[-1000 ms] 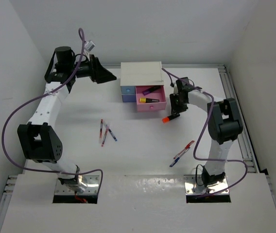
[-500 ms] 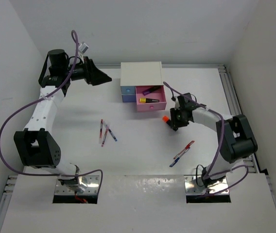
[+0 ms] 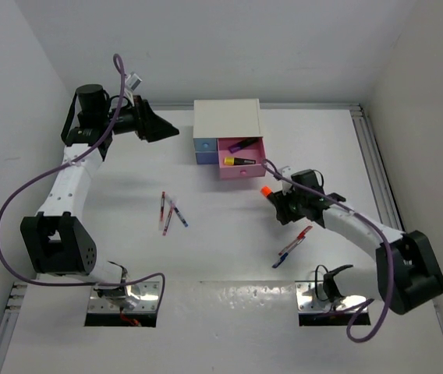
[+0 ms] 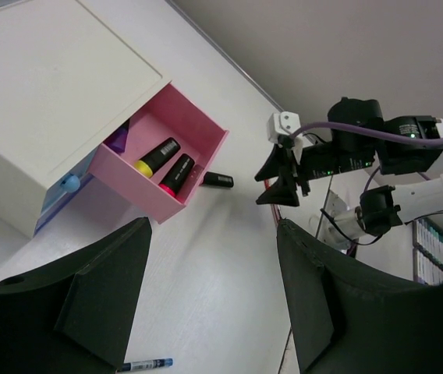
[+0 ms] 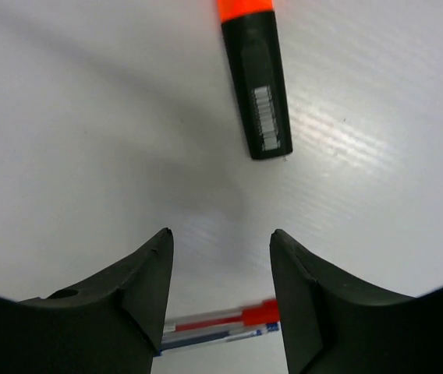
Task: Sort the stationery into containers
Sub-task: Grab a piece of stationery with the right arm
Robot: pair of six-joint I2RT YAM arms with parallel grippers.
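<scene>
Right gripper (image 5: 220, 238) has just let go. A second ago it held the orange highlighter (image 3: 267, 191) up beside the pink drawer (image 3: 256, 170). Now its jaws stand half open with nothing between them, and the arm has backed off toward the lower right of the top view. The orange highlighter lies flat on the table just off the drawer's lower-right corner, outside it. Looks like the drop landed short, so I'd count it as unsorted and expect a re-grasp. The drawer is open, with purple (image 3: 243, 144), yellow (image 4: 157, 156) and pink highlighters (image 4: 176, 173) inside. Left gripper (image 4: 212, 234) hangs wide and empty at upper left, pointed at the white cabinet (image 3: 226, 118), opening unchanged. A red and blue pen pair (image 3: 293, 244) lies close by the right gripper, more pens (image 3: 168, 212) left of centre, none sorted yet.
</scene>
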